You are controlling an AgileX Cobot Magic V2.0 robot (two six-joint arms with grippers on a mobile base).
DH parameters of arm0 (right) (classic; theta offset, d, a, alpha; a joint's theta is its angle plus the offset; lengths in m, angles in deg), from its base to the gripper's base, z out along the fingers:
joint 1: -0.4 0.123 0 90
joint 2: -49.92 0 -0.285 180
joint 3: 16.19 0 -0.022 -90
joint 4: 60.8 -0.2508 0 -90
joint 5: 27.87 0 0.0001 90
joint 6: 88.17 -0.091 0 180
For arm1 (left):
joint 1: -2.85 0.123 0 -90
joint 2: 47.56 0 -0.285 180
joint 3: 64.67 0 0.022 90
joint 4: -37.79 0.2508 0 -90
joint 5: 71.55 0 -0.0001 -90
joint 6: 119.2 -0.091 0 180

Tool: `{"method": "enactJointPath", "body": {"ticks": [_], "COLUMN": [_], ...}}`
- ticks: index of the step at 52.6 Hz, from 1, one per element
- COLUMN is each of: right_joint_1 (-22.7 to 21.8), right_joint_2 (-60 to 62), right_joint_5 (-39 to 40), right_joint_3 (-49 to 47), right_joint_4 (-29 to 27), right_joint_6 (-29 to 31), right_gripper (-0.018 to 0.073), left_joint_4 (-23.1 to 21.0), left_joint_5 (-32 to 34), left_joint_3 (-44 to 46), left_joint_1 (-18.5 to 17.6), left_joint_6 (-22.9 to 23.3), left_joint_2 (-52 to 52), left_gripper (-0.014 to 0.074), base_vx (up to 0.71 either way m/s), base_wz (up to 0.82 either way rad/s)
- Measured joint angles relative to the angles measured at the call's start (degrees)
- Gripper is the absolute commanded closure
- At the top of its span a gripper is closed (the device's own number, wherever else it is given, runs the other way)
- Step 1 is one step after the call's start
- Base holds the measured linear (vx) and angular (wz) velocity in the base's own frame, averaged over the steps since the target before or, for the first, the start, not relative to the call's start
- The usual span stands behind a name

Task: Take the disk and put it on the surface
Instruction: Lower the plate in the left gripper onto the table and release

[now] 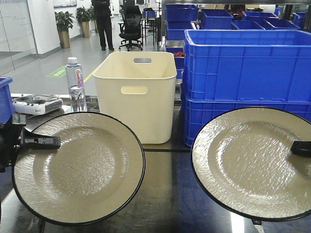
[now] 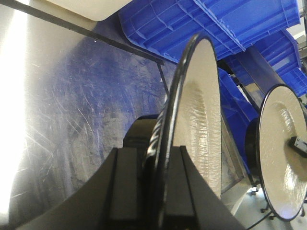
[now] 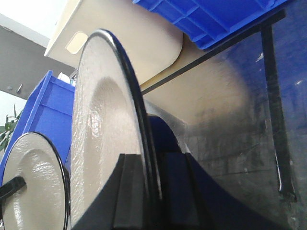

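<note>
Fingers [image 2: 125, 191] of the left gripper [image 2: 153, 151] pinch the black rim of the left disk [image 2: 201, 110], one pad on each face. The right gripper [image 3: 151, 155] clamps the right disk [image 3: 103, 134] the same way. Only the wrist views show that two-sided grip. From the front, a single black finger lies across each cream face and the one behind is hidden.

The front view shows what the wrist views cut off: both disks tilted face-forward, side by side over the surface [image 1: 165, 194], with a gap of dark glossy tabletop between their inner rims. From the left fingers' tips the left disk stretches toward that gap, and the right disk reaches toward it from its own fingers on the opposite side.

Past the far rims a black tape line [image 1: 163, 150] crosses the tabletop. Just behind it stand a cream bin [image 1: 136, 94] and stacked blue crates [image 1: 243, 68]. A water bottle [image 1: 75, 85] and a grey controller [image 1: 36, 103] sit behind the left disk. Whether either low rim touches the tabletop I cannot tell.
</note>
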Motion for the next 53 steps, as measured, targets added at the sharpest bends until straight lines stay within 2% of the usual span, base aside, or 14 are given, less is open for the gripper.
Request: {"method": "enactJointPath", "body": {"ticks": [7, 15, 20, 26, 31, 41, 47, 53], "right_joint_1": [0.00, 0.00, 0.00, 0.00, 0.00, 0.00, 0.00, 0.00], "right_joint_2": [0.00, 0.00, 0.00, 0.00, 0.00, 0.00, 0.00, 0.00], "right_joint_5": [1.64, 2.57, 2.67, 2.67, 2.62, 2.31, 2.13, 2.07], "right_joint_3": [0.00, 0.04, 0.04, 0.04, 0.04, 0.04, 0.04, 0.04], "right_joint_4": [-0.05, -1.27, -2.84, -4.10, -4.30, -4.36, -4.36, -4.36], "right_joint_6": [0.00, 0.00, 0.00, 0.00, 0.00, 0.00, 0.00, 0.00], "right_gripper": [0.0568, 0.0568, 0.0568, 0.0568, 0.0568, 0.0568, 0.0568, 0.0568], "left_joint_4": [-0.16, -2.20, -6.07, -13.97, -18.03, -20.38, -21.23, -21.45], "left_joint_5": [3.65, 11.98, 17.45, 20.57, 21.73, 22.64, 22.19, 21.66], "left_joint_3": [0.00, 0.00, -0.03, -0.03, -0.03, 0.06, 0.38, 0.38], "left_joint_1": [-3.45, -11.18, -15.19, -18.29, -19.93, -21.37, -21.69, -21.82], "left_joint_6": [-2.05, -3.24, -5.31, -7.65, -10.07, -11.31, -13.06, -15.45], "left_joint_2": [0.67, 4.89, 8.63, 13.74, 17.46, 21.92, 22.34, 22.58], "left_gripper": [0.0604, 0.0604, 0.0603, 0.0601, 0.0596, 0.0524, 0.0432, 0.0297], "base_vx": [0.00, 0.00, 0.00, 0.00, 0.00, 0.00, 0.00, 0.00], "base_wz": [0.00, 0.00, 0.00, 0.00, 0.00, 0.00, 0.00, 0.00]}}
